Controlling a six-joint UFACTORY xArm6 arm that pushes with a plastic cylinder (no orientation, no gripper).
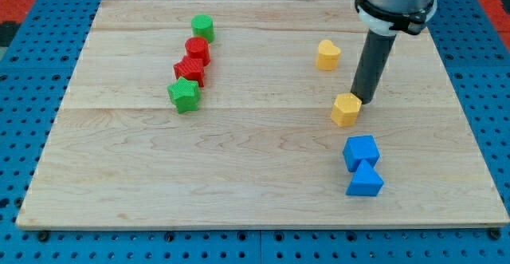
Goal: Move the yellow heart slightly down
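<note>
Tip [363, 99] seemingly touching yellow hexagon [346, 109]

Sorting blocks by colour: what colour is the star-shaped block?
Green: the star, clearest in the camera view.

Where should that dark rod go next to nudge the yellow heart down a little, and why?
Probably up and leftward first. My tip sits beside the yellow hexagon-like block, below and right of the yellow heart. To push the heart toward the view's bottom, it needs to get above it.
</note>
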